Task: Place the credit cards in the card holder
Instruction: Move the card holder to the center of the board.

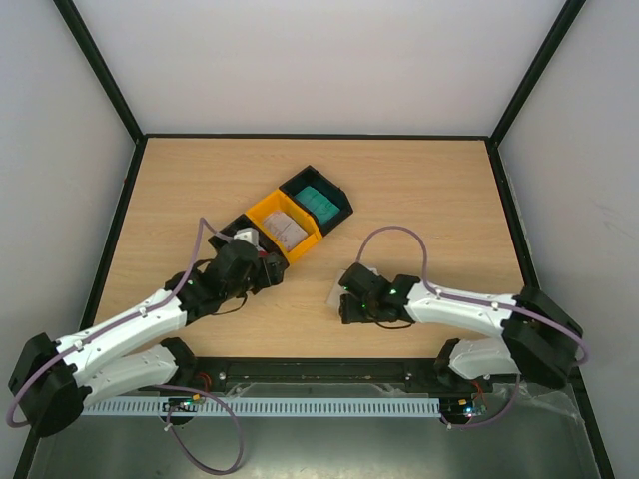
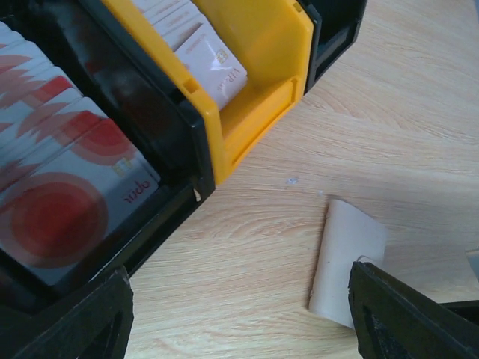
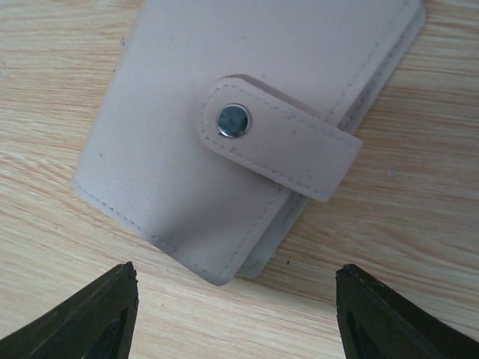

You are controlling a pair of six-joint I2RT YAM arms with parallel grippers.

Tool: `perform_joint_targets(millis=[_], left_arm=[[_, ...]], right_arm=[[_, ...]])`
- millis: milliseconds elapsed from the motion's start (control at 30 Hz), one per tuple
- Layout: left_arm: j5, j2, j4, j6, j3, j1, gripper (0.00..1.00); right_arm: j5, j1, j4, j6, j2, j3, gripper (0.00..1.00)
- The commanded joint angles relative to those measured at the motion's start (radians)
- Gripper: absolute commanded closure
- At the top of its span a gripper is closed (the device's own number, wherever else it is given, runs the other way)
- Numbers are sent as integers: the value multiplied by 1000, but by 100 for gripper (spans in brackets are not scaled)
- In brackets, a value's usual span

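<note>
While the card holder (image 3: 187,90) lies closed on the table (image 3: 45,90), left and right jaws both gape wide, gripping nothing.

Seeing the beige card holder (image 3: 187,90) lying flat and closed on the worktop (image 1: 439,200), snap tab (image 3: 284,142) folding across its cover. Finding the credit cards (image 2: 67,179) sitting stacked in the joined trays (image 2: 262,112): red-blotched in 1 black compartment, white-grey in the yellow, teal in the far black.

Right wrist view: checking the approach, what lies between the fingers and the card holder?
Only bare table lies between the fingers of the right gripper and the card holder; the right wrist view shows nothing else.
</note>
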Motion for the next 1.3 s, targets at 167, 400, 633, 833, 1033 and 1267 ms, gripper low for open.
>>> perform_joint_targets(millis=[167,400,633,833,1033,1267], left_arm=[[-19,-49,-130,66,76,75,19],[-18,-63,-171,92,117,104,19],[-38,-128,-214,90,140,120,18],[-87,-205,-282,119,197,127,5],[-145,-299,-336,198,280,128,0],[-284,-415,-435,289,437,128,0]], right_arm=[[212,88,-185,-69,172,143,30],[225,91,-158,-85,225,158,32],[405,47,-196,5,238,189,43],[342,42,-160,-16,99,203,40],[531,41,-320,14,-178,287,28],[809,41,-492,8,-452,455,10]])
